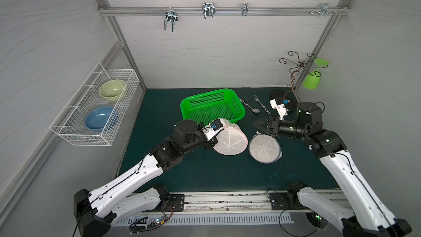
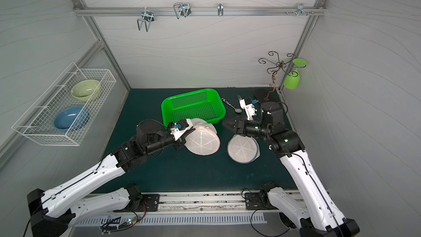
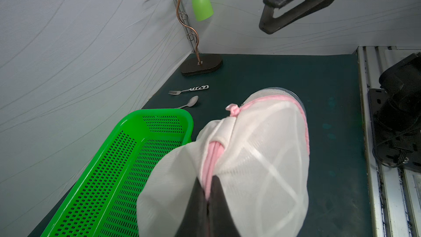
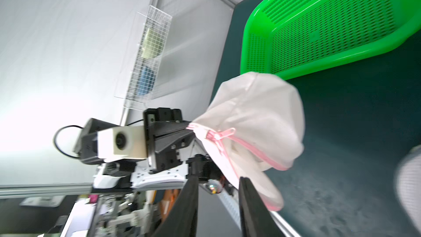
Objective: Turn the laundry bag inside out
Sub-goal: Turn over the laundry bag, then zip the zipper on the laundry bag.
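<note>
Left gripper (image 3: 208, 180) clamped shut on laundry bag (image 1: 230, 142) at its pink zip seam. The bag's length runs out from the jaws toward the right gripper (image 4: 218, 180) (parted, empty), beside green basket (image 1: 241, 111). Dark green mat (image 1: 205, 174), grey walls (image 1: 205, 53).

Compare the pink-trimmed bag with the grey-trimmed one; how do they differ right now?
The pink-trimmed bag is clamped at its zipper edge by the left tool; the grey-trimmed bag lies free on the mat. The pink-trimmed bag bulges and folds; the grey-trimmed bag lies as a flat disc. Both are white round mesh with spoke-like ribs.
</note>
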Controlling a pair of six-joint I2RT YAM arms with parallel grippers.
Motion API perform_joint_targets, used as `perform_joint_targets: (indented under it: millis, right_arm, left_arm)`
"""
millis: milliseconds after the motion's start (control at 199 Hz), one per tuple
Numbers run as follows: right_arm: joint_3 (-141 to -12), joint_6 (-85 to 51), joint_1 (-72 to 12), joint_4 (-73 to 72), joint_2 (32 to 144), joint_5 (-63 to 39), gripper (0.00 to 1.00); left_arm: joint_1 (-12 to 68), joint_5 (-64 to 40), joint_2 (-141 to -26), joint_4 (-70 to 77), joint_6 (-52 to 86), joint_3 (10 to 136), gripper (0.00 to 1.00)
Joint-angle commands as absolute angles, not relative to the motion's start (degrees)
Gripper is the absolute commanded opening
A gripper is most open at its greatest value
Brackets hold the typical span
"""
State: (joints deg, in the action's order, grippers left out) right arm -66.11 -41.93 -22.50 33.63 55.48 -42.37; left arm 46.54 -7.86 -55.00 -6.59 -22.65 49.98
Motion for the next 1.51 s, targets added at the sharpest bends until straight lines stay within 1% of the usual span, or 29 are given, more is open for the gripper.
perform_joint_targets:
  millis: [0,45,136,247,443,776,1038,1204,1305,1385,1501]
  right_arm:
    - [-68.95,-47.62,-23.16,34.84,58.54,-51.20,0.36]
    - [-68.83,-49.57,-23.44,34.64,59.29,-52.33,0.42]
    - [-67.81,-51.86,-24.15,34.24,59.84,-52.62,0.48]
    - [-65.84,-53.56,-24.88,33.24,60.56,-53.04,0.49]
    - [-63.97,-55.44,-28.48,30.11,62.45,-53.90,0.50]
    - [-62.75,-60.22,-29.27,23.04,62.89,-54.30,0.34]
    - [-62.58,-60.66,-29.16,22.98,62.67,-54.26,0.16]
    - [-62.23,-60.84,-29.09,23.20,62.25,-54.45,0.09]
    - [-62.22,-60.95,-29.09,23.20,62.23,-54.75,0.06]
    - [-62.22,-60.91,-29.07,23.17,62.31,-55.10,0.00]
    - [-62.23,-60.83,-28.93,23.29,62.31,-55.03,0.00]
  left_arm:
    - [46.49,-9.20,-52.97,1.79,-26.46,49.25,0.00]
    - [46.70,-8.98,-52.37,2.89,-28.19,48.47,0.00]
    - [46.86,-10.29,-51.36,3.91,-31.73,47.39,0.00]
    - [46.85,-13.71,-50.72,4.67,-35.07,46.66,0.00]
    - [46.94,-14.76,-51.06,5.40,-35.00,46.69,0.00]
    - [47.03,-15.19,-51.18,4.23,-35.86,47.06,0.00]
    - [47.04,-15.03,-51.15,4.15,-35.69,46.71,0.00]
    - [47.07,-14.33,-51.33,4.14,-35.72,46.75,0.00]
    - [47.07,-13.93,-51.50,4.05,-35.60,46.76,0.00]
    - [47.03,-13.80,-51.65,4.10,-35.45,46.76,0.00]
    - [47.07,-13.37,-51.73,4.13,-35.21,46.76,0.00]
